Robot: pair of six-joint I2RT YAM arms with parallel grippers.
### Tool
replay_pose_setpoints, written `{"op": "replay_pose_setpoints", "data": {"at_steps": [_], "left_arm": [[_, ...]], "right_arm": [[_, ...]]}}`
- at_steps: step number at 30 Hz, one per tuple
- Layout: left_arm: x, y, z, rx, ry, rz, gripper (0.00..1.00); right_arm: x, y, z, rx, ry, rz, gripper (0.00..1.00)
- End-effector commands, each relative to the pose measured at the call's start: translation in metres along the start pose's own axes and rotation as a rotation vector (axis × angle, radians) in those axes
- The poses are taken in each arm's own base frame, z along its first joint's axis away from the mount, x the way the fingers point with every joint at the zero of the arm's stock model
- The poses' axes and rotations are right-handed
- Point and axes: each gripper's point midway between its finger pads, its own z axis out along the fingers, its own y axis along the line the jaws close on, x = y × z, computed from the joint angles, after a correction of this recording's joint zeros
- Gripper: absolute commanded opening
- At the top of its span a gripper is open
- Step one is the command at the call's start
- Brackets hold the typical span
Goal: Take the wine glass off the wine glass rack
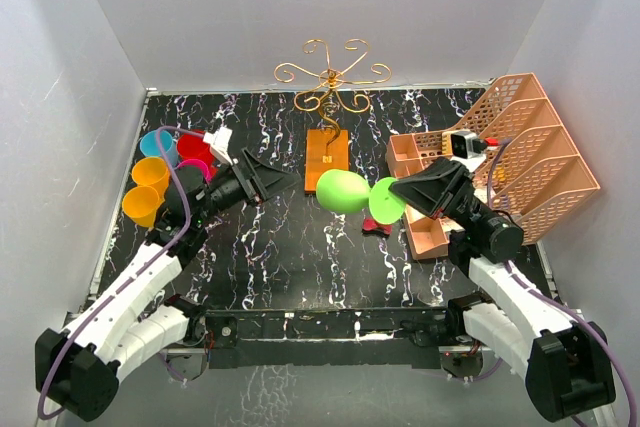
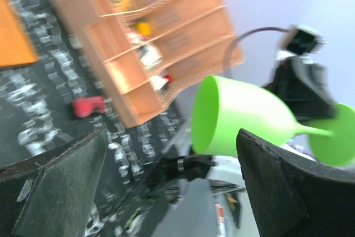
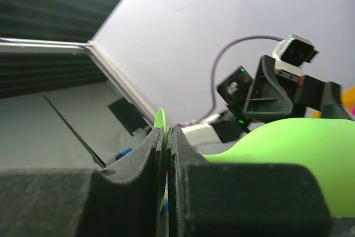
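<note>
The green plastic wine glass [image 1: 342, 190] lies sideways in the air, off the wine glass rack [image 1: 332, 75], just in front of its orange-brown wooden base [image 1: 327, 159]. My right gripper [image 1: 396, 194] is shut on the glass's round foot [image 3: 160, 126], which shows edge-on between the fingers; the bowl [image 3: 299, 141] points away to the left. My left gripper [image 1: 283, 178] is open and empty, just left of the bowl and apart from it. In the left wrist view the glass [image 2: 247, 120] hangs beyond the spread fingers [image 2: 288, 187].
A peach lattice desk organiser [image 1: 520, 152] stands at the right, close behind my right arm; it also shows in the left wrist view [image 2: 161, 43]. Coloured plastic cups [image 1: 150, 182] sit at the left. A small red thing [image 2: 87, 105] lies on the black marbled tabletop [image 1: 270, 247].
</note>
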Motion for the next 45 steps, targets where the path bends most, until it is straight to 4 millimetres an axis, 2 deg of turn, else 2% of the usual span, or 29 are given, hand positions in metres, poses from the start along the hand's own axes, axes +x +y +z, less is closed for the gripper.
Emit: {"op": "replay_pose_setpoints", "data": {"at_steps": [1, 8, 17, 19, 24, 29, 33, 37, 39, 41, 43, 45], "left_arm": [[-0.004, -0.071, -0.005, 0.371, 0.057, -0.068, 0.97], [0.002, -0.106, -0.023, 0.639, 0.12, -0.12, 0.97], [0.022, -0.127, -0.027, 0.718, 0.208, -0.106, 0.95], [0.024, -0.128, -0.026, 0.728, 0.216, -0.117, 0.9], [0.026, -0.125, -0.026, 0.735, 0.216, -0.142, 0.71], [0.029, -0.113, -0.021, 0.69, 0.21, -0.154, 0.5], [0.035, -0.094, -0.012, 0.59, 0.208, -0.166, 0.26], [0.047, -0.053, 0.004, 0.367, 0.225, -0.193, 0.11], [0.054, -0.029, 0.009, 0.236, 0.232, -0.181, 0.03], [0.058, -0.004, 0.011, 0.089, 0.239, -0.159, 0.0], [0.062, 0.021, 0.007, -0.073, 0.244, -0.129, 0.0], [0.064, 0.05, -0.003, -0.256, 0.249, -0.094, 0.0]], "right_arm": [[-0.023, 0.078, 0.008, -0.273, -0.102, 0.012, 0.08], [-0.032, 0.078, 0.014, -0.323, -0.113, 0.089, 0.08], [-0.033, 0.049, 0.011, -0.315, -0.153, 0.216, 0.08], [-0.032, 0.042, 0.01, -0.304, -0.16, 0.23, 0.08], [-0.021, 0.016, 0.001, -0.22, -0.169, 0.202, 0.08], [0.002, -0.034, -0.024, -0.024, -0.194, 0.204, 0.15], [0.026, -0.071, -0.045, 0.145, -0.167, 0.166, 0.21], [0.046, -0.123, -0.063, 0.403, -0.075, 0.057, 0.36], [0.042, -0.152, -0.075, 0.59, -0.048, -0.043, 0.4], [0.032, -0.179, -0.1, 0.81, -0.059, -0.147, 0.45], [0.02, -0.192, -0.124, 0.975, -0.081, -0.235, 0.49], [0.013, -0.197, -0.141, 1.077, -0.07, -0.315, 0.52]]}}
